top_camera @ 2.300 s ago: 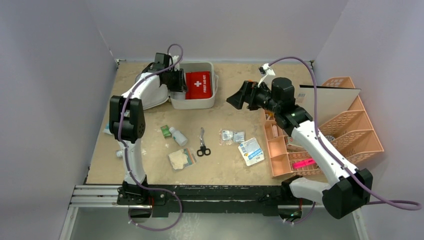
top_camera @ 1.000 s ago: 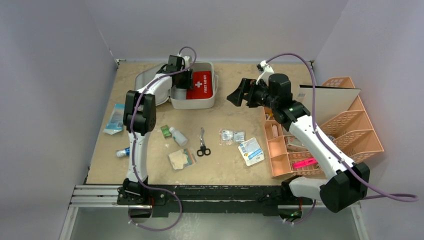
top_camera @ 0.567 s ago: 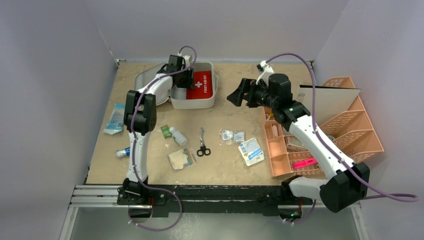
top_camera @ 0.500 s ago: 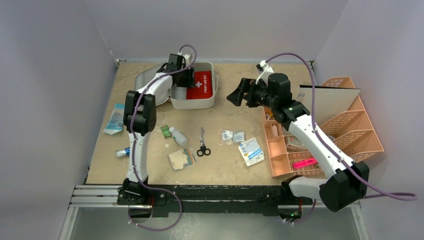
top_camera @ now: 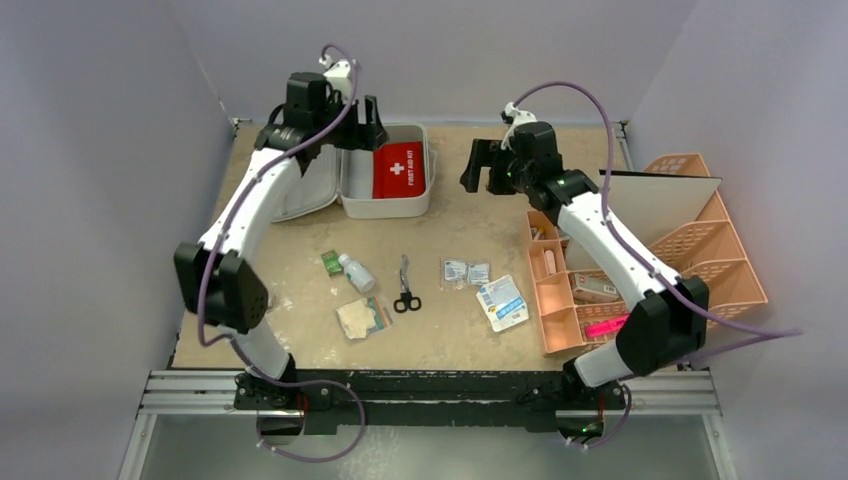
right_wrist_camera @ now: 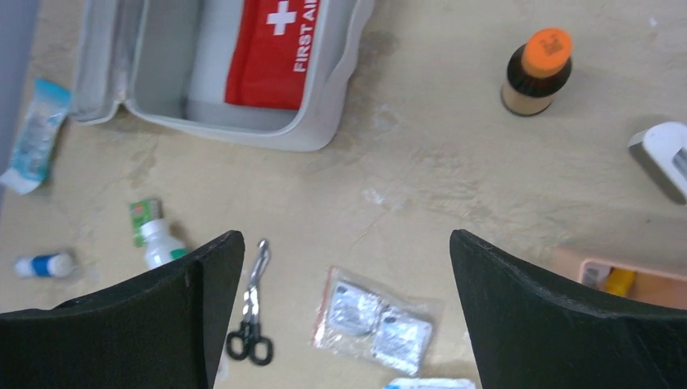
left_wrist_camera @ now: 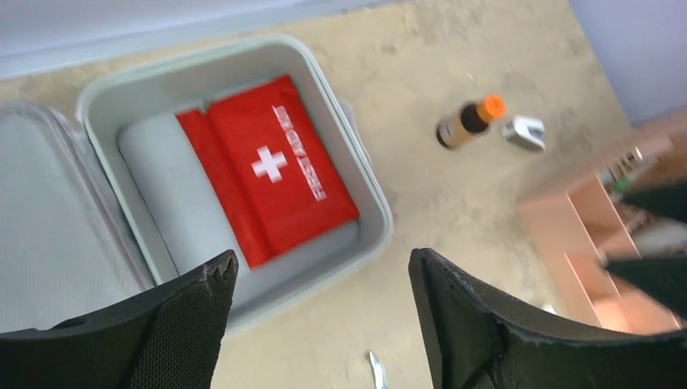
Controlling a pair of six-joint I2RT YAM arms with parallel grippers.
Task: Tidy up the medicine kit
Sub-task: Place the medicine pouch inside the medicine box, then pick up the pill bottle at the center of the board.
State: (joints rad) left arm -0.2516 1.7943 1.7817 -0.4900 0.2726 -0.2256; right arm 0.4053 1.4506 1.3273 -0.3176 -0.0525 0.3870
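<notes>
We see the left pincer lifted off the left wall of the medicine kit, where it sat low a second ago. It now hangs above the kit's far-left corner, jaws spread wider than before. Its arm has swung up and out to the left of the kit, and from overhead its elbow now hides the blue packet. Right of the kit, the right pincer still faces the kit, slanting down toward the table.
</notes>
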